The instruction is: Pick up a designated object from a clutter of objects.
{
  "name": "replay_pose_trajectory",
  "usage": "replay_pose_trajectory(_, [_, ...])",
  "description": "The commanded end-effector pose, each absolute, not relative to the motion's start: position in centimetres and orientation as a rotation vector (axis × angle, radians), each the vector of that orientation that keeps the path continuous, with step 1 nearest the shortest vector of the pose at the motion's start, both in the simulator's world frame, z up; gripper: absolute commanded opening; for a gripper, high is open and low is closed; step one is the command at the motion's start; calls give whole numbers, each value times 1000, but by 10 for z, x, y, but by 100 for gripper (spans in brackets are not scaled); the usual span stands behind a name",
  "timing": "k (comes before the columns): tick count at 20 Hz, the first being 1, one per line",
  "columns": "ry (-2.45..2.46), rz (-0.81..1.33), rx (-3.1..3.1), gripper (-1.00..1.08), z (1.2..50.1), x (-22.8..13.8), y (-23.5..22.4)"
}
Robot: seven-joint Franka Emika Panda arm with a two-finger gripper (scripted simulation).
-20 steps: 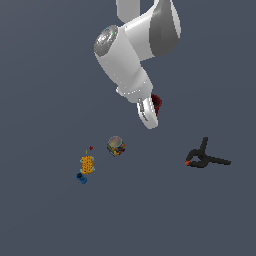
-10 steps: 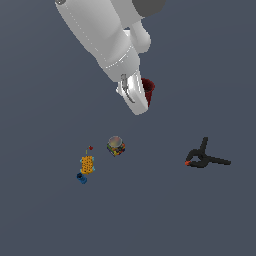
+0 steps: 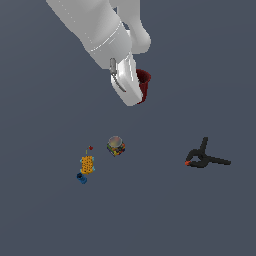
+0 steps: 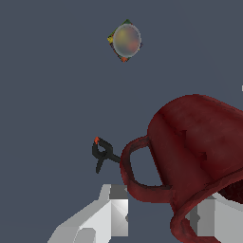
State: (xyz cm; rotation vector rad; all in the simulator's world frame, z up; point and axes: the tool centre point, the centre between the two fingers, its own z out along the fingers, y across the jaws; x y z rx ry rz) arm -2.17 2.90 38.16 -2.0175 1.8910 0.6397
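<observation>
We have the dark red round mug [image 3: 143,84] in our gripper [image 4: 161,209], and it has risen: across the last second the arm has swung up and toward the exterior view's left, carrying the mug higher and nearer the camera. In the wrist view the pale fingers [image 4: 111,209] close on the mug's rim, its loop handle standing clear, so we judge the pick itself done and only the lift left to finish.

Below, the rest of the clutter lies untouched on the dark grey floor [image 3: 210,220]. The small round multicoloured can [image 3: 115,146] sits at about 7 o'clock from the mug, well apart. The orange-yellow block [image 3: 87,164], the small blue piece [image 3: 81,178] and the tiny red piece [image 3: 90,148] cluster farther out, also toward 7 o'clock. The black spring clamp with orange-red tips [image 3: 204,158] lies at about 4 o'clock. Nothing stands near the mug, so there is open room on every side.
</observation>
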Motion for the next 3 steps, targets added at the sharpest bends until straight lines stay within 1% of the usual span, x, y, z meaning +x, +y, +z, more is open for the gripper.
replay_pose_trajectory(1, [1888,639,-2018,-100,386,-20,27])
replay_pose_trajectory(3, [1888,639,-2018,-100,387,-20,27])
